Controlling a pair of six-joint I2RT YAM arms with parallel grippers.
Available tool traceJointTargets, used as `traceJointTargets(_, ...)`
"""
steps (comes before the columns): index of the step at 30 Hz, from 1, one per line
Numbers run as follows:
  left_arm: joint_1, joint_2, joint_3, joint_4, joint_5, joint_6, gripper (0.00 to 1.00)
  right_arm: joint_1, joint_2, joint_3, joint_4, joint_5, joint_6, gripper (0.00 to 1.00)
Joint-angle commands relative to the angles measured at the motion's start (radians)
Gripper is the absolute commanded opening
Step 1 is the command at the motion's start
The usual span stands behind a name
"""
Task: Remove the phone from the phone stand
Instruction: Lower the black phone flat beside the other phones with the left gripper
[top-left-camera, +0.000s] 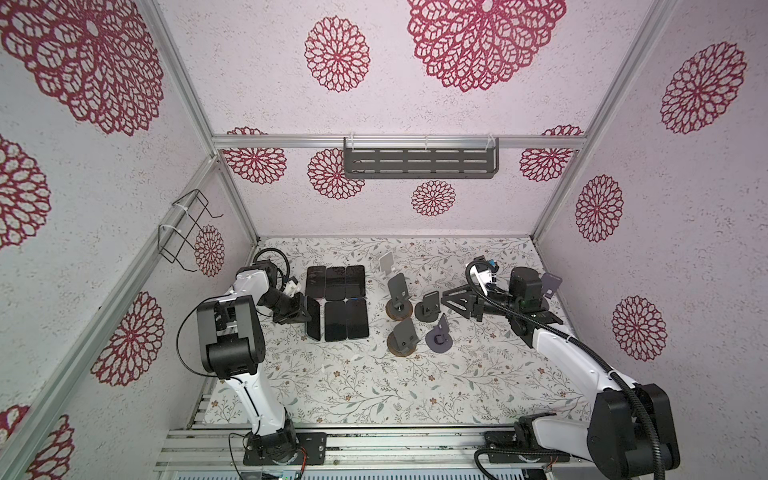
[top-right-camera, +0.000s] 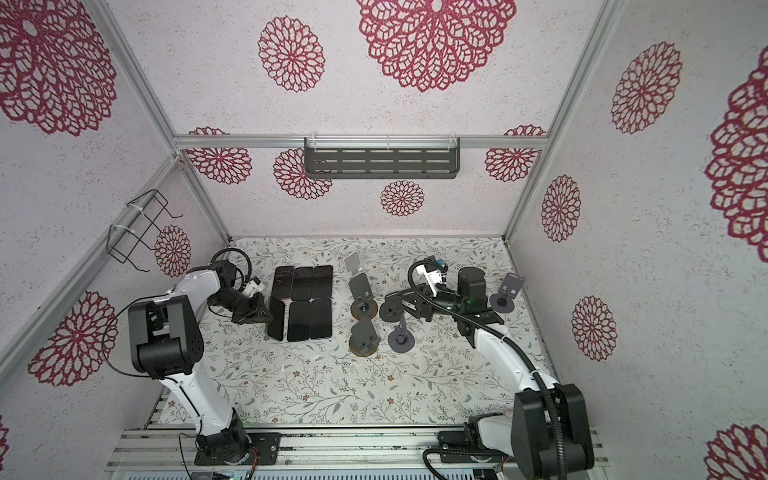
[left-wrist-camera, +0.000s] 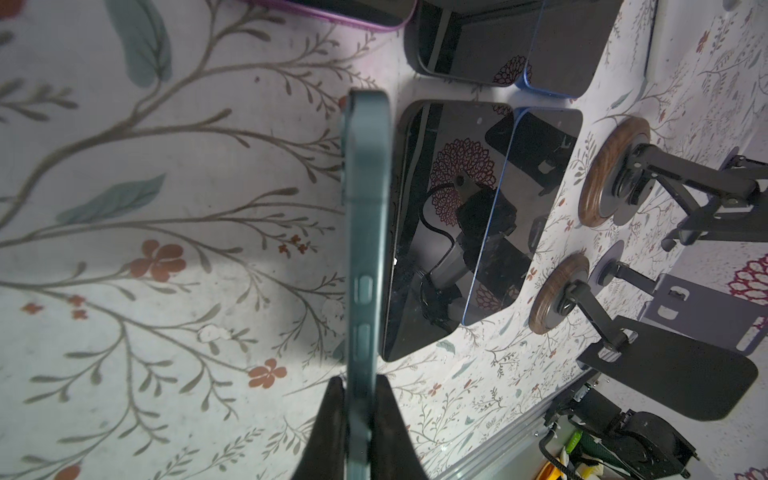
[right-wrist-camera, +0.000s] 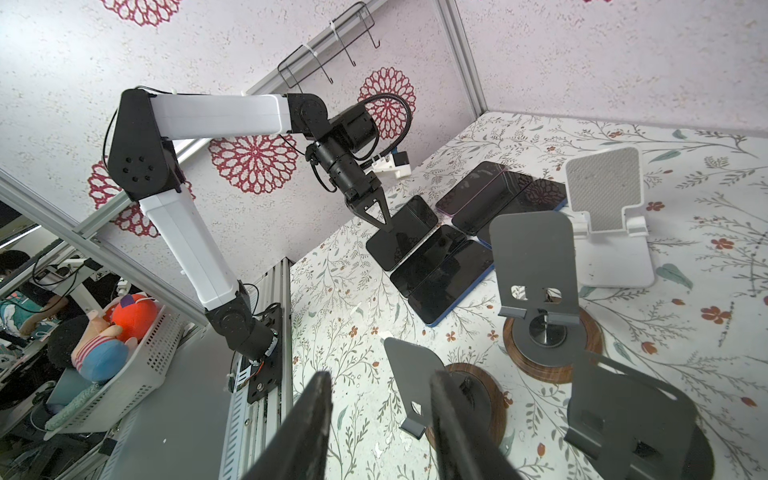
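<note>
Left tool (top-right-camera: 268, 312) pinching phone (top-right-camera: 276, 322) on edge beside flat phones (top-right-camera: 301, 284)

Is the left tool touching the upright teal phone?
Touching. The left wrist view shows the left tool closed against both faces of the phone, no gap.

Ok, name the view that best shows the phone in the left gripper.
Right wrist view: the phone shows face-on, pinched by the left gripper. Left wrist shows only its edge; both top views show it small.

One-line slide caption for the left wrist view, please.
Left gripper shut on a teal-edged phone held on edge, beside dark-screened phones lying flat on the floral tabletop.
</note>
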Motion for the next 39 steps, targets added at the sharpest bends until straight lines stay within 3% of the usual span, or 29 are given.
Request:
traceJointTargets(1, 0.005, 0.015, 0.017, 0.006, 0.044, 0.023, 0.0, -0.005, -0.017, 0.017, 0.013, -0.009, -0.03, 0.42)
traceJointTargets(22, -0.01, 0.087, 0.045, -0.016, 0.013, 0.015, 0.05, -0.006, -0.04, -0.001, 0.011, -0.002, -0.023, 0.42)
traceJointTargets(33, -0.009, 0.11, 0.055, -0.042, -0.016, 0.015, 0.26, -0.006, -0.046, -0.005, 0.001, 0.002, -0.027, 0.42)
traceJointTargets(39, -0.007, 0.12, 0.06, -0.053, -0.027, 0.02, 0.29, -0.005, -0.046, -0.01, -0.001, 0.004, -0.028, 0.42)
